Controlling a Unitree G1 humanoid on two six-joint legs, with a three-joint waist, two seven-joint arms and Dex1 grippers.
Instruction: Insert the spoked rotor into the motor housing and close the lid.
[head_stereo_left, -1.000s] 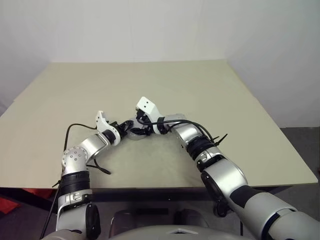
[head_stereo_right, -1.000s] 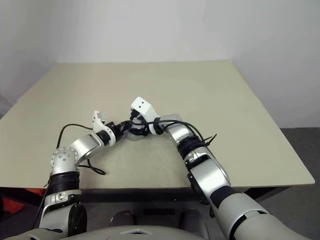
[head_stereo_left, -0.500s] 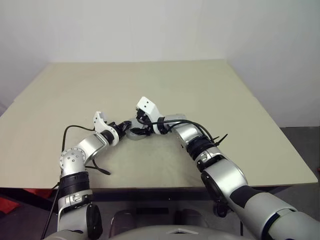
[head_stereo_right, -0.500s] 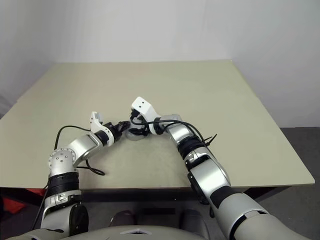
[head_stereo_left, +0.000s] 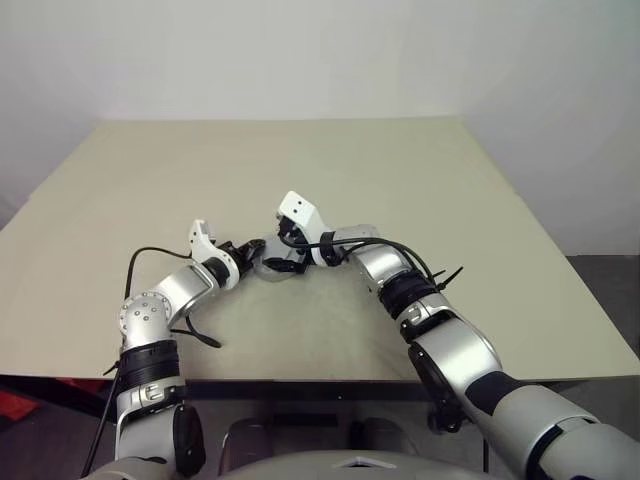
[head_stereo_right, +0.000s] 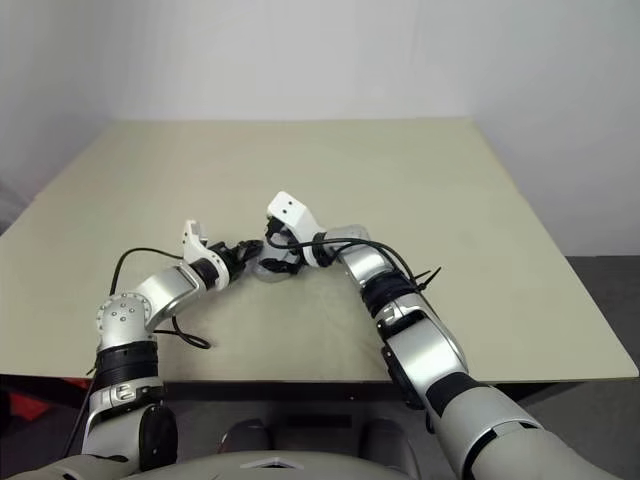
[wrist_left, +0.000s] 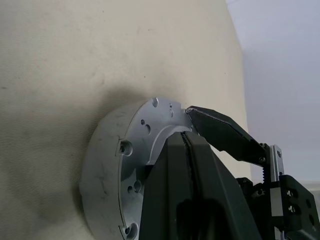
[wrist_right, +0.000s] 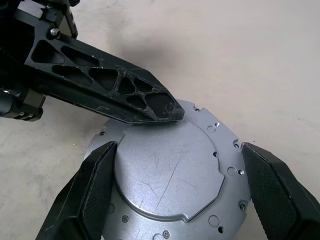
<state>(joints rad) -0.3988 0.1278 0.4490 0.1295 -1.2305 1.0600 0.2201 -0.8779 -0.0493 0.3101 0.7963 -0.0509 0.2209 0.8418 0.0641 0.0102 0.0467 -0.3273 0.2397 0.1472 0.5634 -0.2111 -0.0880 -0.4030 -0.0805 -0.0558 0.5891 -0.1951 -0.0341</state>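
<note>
The left gripper (wrist_right: 150, 107) has its two black fingers (wrist_left: 195, 175) pressed together, and their tips rest on top of the lid (wrist_right: 170, 175), near its edge on the left arm's side. The right gripper (wrist_right: 175, 195) has its fingers (wrist_right: 90, 195) spread wide, one on each side of the lid's rim; the right wrist view shows them at the rim, but whether they press on it cannot be told.

The lid shows a plain silver-grey face with a raised centre panel, fine scratches and small holes round the edge. It sits on a round silver body, the housing (wrist_left: 102, 170), whose side wall shows in the left wrist view. The housing stands flat on the bench (head_stereo_left: 400, 180). Its inside is covered by the lid, so the windings and rotor cannot be seen.

In the head views the two grippers meet over the housing (head_stereo_left: 268, 268), in the near half of the bench, a little left of its middle. The left arm reaches in from the left, the right arm from the right, each with a black cable (head_stereo_left: 150, 255) along it.
</note>
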